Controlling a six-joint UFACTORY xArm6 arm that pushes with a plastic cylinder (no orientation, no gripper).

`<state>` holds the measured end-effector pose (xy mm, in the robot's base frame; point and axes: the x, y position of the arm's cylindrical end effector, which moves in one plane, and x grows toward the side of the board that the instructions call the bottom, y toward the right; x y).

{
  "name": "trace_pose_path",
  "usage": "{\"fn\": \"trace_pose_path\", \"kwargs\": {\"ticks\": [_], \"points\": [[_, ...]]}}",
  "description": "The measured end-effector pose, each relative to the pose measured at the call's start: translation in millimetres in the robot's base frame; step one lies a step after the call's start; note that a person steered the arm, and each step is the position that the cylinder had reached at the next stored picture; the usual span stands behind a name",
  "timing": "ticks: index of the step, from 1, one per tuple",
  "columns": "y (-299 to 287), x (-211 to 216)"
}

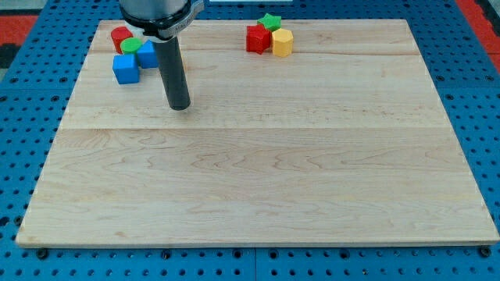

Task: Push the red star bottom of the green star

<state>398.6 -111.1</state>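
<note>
The red star (256,39) lies near the view's top, right of centre. The green star (271,21) touches it at its upper right. A yellow block (282,42) touches the red star's right side. My tip (179,106) rests on the board well to the left of and below this group, apart from it. Just left of the rod sits a second group: a blue cube (125,69), a blue block (146,55), a green round block (130,44) and a red block (119,36).
The wooden board (258,179) lies on a blue perforated table (484,117). The rod's dark mount (156,16) hangs over the board's top left.
</note>
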Motion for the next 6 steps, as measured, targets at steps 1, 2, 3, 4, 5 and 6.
{"fn": "trace_pose_path", "kwargs": {"ticks": [1,2,3,4,5,6], "points": [[3.1,0.0],[5.0,0.0],[5.0,0.0],[5.3,-1.8],[5.3,-4.8],[5.3,-19.5]]}}
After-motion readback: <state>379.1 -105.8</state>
